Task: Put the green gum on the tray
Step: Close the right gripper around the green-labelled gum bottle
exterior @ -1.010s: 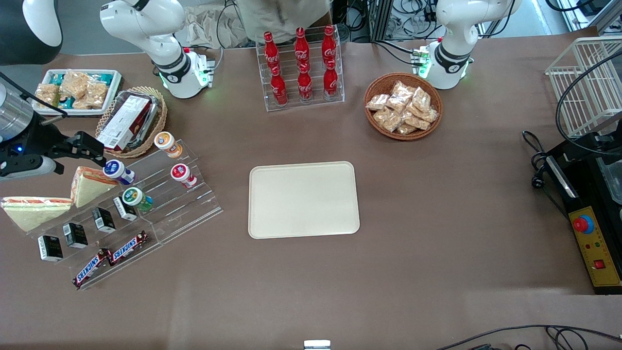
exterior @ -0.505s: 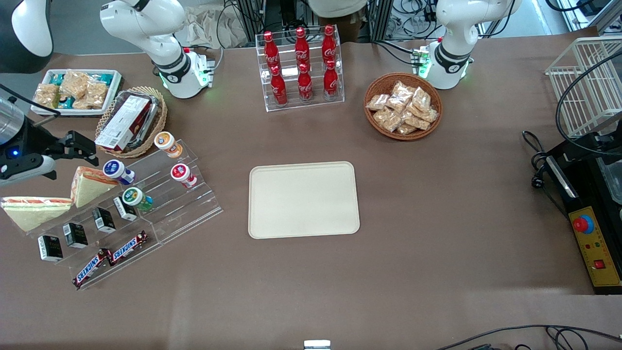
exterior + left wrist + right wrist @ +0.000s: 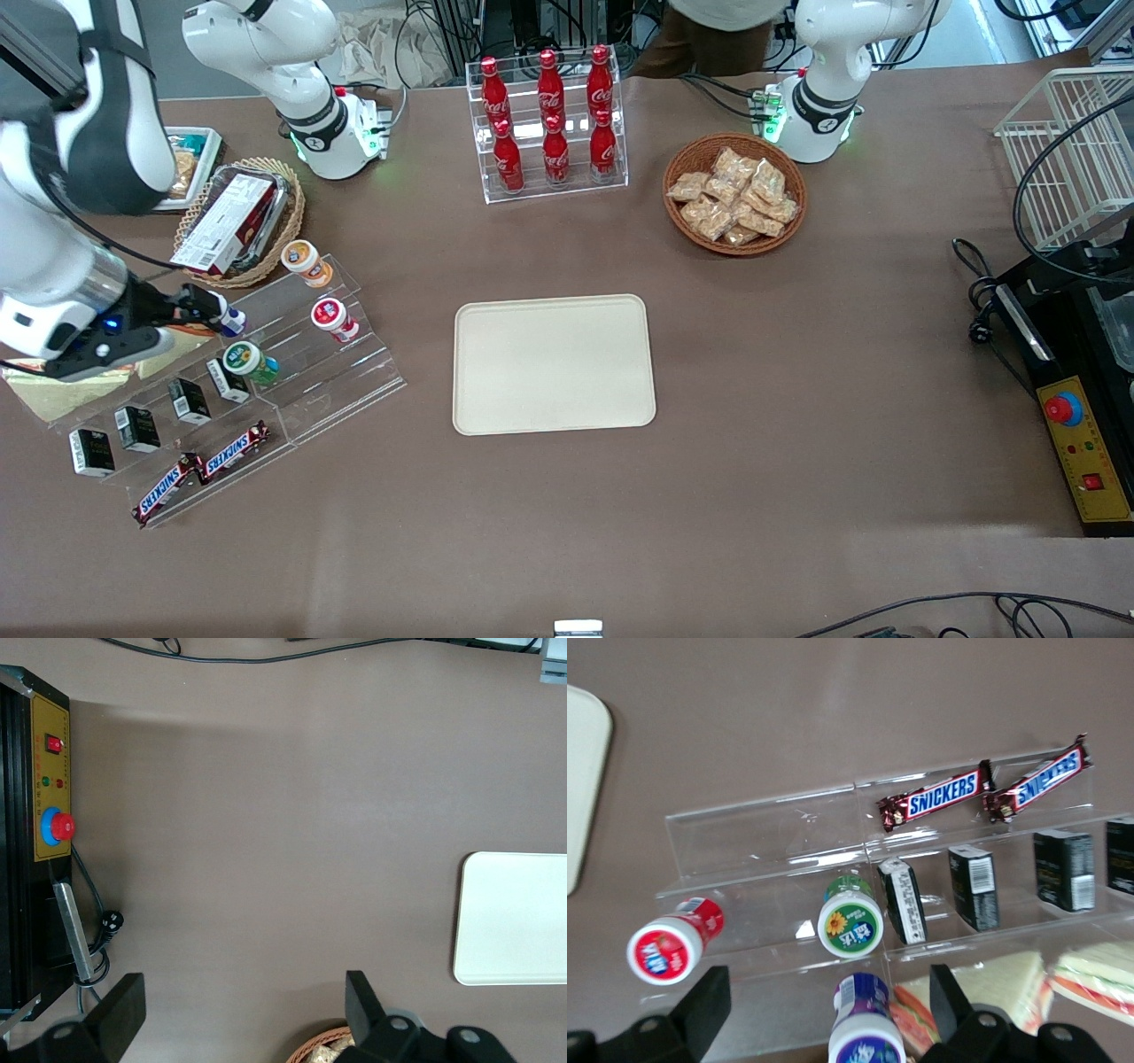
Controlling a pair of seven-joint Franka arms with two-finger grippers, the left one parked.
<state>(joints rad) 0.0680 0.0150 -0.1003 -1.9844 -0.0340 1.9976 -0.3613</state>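
Observation:
The green gum [image 3: 249, 361] lies on a middle step of the clear stepped rack [image 3: 337, 390] toward the working arm's end of the table. In the right wrist view its white lid with the green label [image 3: 850, 923] faces the camera. The cream tray [image 3: 554, 363] lies flat at the table's middle, apart from the rack; its corner shows in the right wrist view [image 3: 583, 771]. My gripper [image 3: 211, 310] hovers open over the rack's upper steps, one step above the green gum. Its fingers [image 3: 702, 1010] are well above the purple gum [image 3: 864, 1032], not touching the green gum.
On the rack are a red gum [image 3: 334, 319], an orange gum [image 3: 304, 261], small black boxes [image 3: 189, 400] and two Snickers bars [image 3: 199, 474]. Sandwiches [image 3: 1010, 988] lie beside the rack. A wicker basket with a box [image 3: 232, 221] and a cola bottle rack [image 3: 549, 124] stand farther from the camera.
My arm has swung from the table's edge in over the sandwiches, and the gripper now sits above the purple gum on the rack. The gums and tray have not moved.

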